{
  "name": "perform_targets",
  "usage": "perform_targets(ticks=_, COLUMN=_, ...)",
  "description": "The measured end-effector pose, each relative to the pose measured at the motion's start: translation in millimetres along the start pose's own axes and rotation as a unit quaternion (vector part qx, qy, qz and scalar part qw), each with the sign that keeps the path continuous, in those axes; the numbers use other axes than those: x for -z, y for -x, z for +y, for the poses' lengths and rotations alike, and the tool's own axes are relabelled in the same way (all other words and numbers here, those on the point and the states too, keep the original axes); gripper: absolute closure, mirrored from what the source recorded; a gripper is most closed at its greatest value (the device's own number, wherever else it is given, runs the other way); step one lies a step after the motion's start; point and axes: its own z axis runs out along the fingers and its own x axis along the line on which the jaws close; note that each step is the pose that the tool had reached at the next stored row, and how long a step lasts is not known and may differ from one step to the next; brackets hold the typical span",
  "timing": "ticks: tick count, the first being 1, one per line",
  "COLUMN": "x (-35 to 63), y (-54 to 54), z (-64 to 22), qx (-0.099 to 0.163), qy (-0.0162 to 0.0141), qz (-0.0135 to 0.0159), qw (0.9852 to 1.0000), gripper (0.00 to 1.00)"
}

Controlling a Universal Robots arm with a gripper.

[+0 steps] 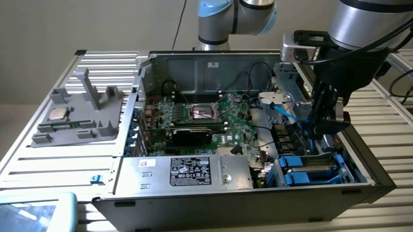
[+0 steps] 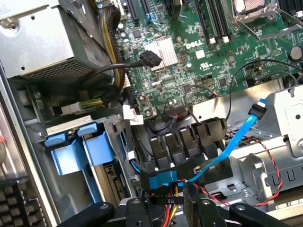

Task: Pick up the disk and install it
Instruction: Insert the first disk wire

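Note:
The disk (image 1: 308, 170) stands edge-up in the drive bay at the front corner of the open computer case, on the exterior view's right. Its bright blue frame and end tabs (image 2: 71, 151) also appear in the wrist view. My gripper (image 1: 319, 133) hangs inside the case just behind that bay, over a bundle of cables. Its fingers (image 2: 142, 210) stand apart, with a flat blue cable (image 2: 163, 179) in the gap and loose wires below. The cable is clamped between them.
A large grey metal box with a black label (image 1: 187, 171) fills the case's front. The green motherboard (image 1: 213, 121) lies behind it. A grey fixture holding a small silver chip (image 1: 59, 114) sits on the exterior view's left. A second arm (image 1: 226, 19) stands at the back.

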Motion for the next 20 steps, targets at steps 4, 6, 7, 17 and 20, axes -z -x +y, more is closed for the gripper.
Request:
perform_targets(ticks=4, x=0.0, y=-0.3, z=1.0, qx=-0.013, qy=-0.0004, qz=0.0009, qw=0.9999, gripper=0.62)
perform_targets(ticks=6, x=-0.1, y=-0.6, z=1.7, qx=-0.016, qy=-0.0009, qz=0.0011, qw=0.9999, gripper=0.62)
perform_targets(ticks=7, x=-0.4, y=-0.7, z=2.1, qx=-0.018, qy=-0.0011, qz=0.0011, qw=0.9998, gripper=0.62)
perform_targets(ticks=17, x=-7.6, y=-1.3, z=3.9, qx=-0.048, qy=-0.0023, qz=0.0034, qw=0.9989, gripper=0.62)
perform_targets(ticks=20, x=-7.8, y=-1.3, z=3.9, qx=-0.056, qy=-0.0028, qz=0.0039, qw=0.9984, gripper=0.62)
